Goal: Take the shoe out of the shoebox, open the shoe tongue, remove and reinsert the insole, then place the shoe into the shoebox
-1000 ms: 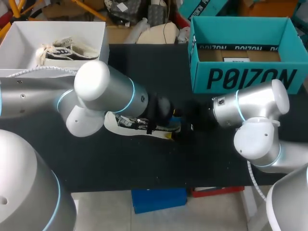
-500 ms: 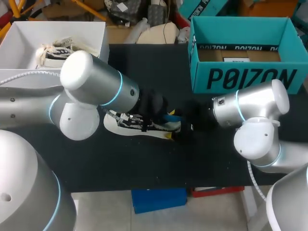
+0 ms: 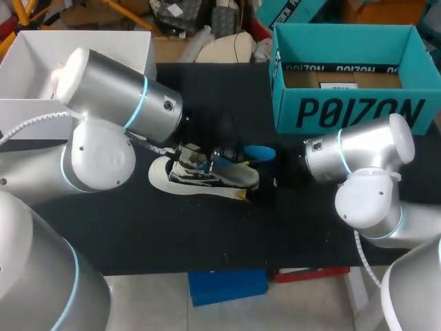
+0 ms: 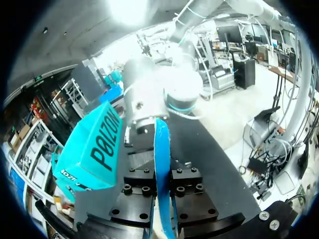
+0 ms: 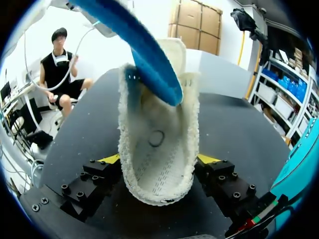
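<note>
A white-and-black shoe (image 3: 203, 176) stands upright on the black table (image 3: 207, 234). My right gripper (image 5: 159, 160) is shut on its heel (image 5: 157, 164), one yellow tip (image 5: 110, 159) on each side. A blue insole (image 3: 259, 152) sticks out of the shoe's opening, curving up over it (image 5: 137, 47). My left gripper (image 4: 162, 191) is shut on the insole's end (image 4: 162, 164), just above the shoe's middle. The teal shoebox (image 3: 351, 110) stands open at the back right.
A white box (image 3: 21, 55) sits at the back left, largely hidden by my left arm (image 3: 114, 110). My right arm (image 3: 358, 162) lies in front of the teal box. A blue item (image 3: 227, 286) is past the table's front edge.
My left arm has drawn back to the left and lifted, pulling the blue insole partly out of the shoe. The right arm and the shoe stayed put.
</note>
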`<state>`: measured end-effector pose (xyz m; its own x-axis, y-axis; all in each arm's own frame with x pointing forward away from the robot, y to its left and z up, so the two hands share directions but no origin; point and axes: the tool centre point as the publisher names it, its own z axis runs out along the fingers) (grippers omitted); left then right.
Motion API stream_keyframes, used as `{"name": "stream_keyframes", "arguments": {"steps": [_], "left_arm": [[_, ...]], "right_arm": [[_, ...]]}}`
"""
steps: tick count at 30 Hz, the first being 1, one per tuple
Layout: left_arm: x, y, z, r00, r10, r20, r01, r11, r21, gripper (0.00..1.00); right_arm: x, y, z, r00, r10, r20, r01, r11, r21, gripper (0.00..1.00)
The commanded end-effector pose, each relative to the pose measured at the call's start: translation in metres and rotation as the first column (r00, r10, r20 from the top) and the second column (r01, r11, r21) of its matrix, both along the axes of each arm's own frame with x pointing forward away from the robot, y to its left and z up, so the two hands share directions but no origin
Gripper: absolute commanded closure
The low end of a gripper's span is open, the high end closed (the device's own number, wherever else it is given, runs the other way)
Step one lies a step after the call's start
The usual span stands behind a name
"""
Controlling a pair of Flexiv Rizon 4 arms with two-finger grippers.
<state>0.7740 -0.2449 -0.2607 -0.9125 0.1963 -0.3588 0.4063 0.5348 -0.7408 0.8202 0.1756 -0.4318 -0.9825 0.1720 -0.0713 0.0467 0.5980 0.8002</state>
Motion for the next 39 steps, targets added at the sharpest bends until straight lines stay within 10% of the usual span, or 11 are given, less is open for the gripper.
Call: {"name": "stream_keyframes", "arguments": {"steps": [1,7,28,39], "left_arm": [[-0.006,0.017,0.039,0.994,-0.037,-0.104,0.025,0.993,-0.120,1.00],[-0.008,0.025,0.089,0.956,-0.174,-0.234,0.102,0.951,-0.291,1.00],[-0.010,0.030,0.089,0.947,-0.165,-0.275,0.068,0.941,-0.332,1.00],[-0.032,0.047,0.153,0.865,-0.097,-0.492,-0.162,0.875,-0.457,1.00]], "right_arm": [[-0.001,-0.001,-0.001,1.000,-0.001,-0.001,0.001,1.000,-0.001,1.00],[-0.001,-0.001,-0.001,1.000,-0.001,-0.001,0.001,1.000,-0.001,1.00],[-0.001,-0.001,-0.001,1.000,-0.001,-0.001,0.001,1.000,-0.001,1.00],[-0.001,-0.001,-0.001,1.000,-0.001,-0.001,0.001,1.000,-0.001,1.00]]}}
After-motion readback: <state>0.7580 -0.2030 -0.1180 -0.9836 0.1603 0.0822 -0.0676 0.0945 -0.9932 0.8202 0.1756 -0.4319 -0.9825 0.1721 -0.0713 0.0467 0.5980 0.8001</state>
